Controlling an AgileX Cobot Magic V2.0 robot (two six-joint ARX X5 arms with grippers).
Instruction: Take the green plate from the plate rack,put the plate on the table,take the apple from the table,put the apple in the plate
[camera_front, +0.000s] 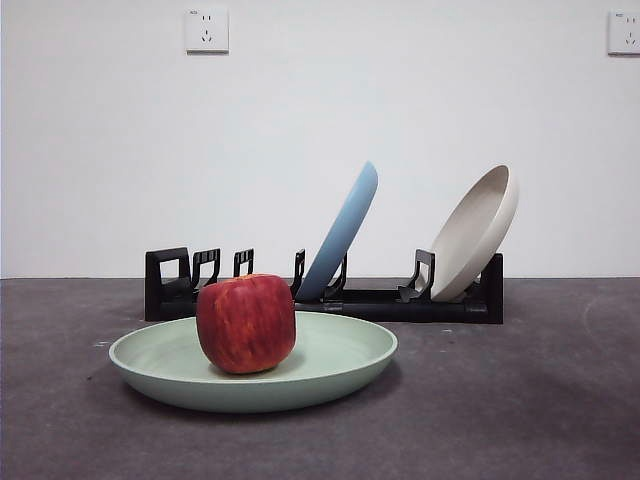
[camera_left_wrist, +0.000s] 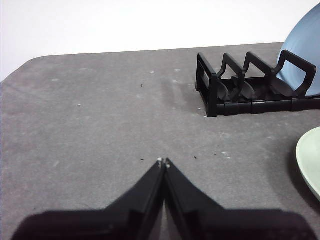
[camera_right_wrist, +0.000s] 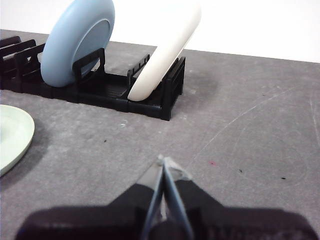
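Observation:
The green plate (camera_front: 340, 360) lies flat on the dark grey table (camera_front: 520, 400) in front of the plate rack (camera_front: 380, 300). The red apple (camera_front: 246, 322) stands in the plate, left of its middle. The plate's rim also shows in the left wrist view (camera_left_wrist: 311, 165) and in the right wrist view (camera_right_wrist: 12, 137). My left gripper (camera_left_wrist: 163, 162) is shut and empty over bare table, apart from the rack (camera_left_wrist: 250, 87). My right gripper (camera_right_wrist: 164, 161) is shut and empty, short of the rack's end (camera_right_wrist: 150, 97). Neither arm shows in the front view.
A light blue plate (camera_front: 345, 228) and a cream-white plate (camera_front: 480, 230) lean in the rack's slots. They also show in the right wrist view, blue (camera_right_wrist: 75, 40) and cream (camera_right_wrist: 167, 45). A white wall stands behind the table.

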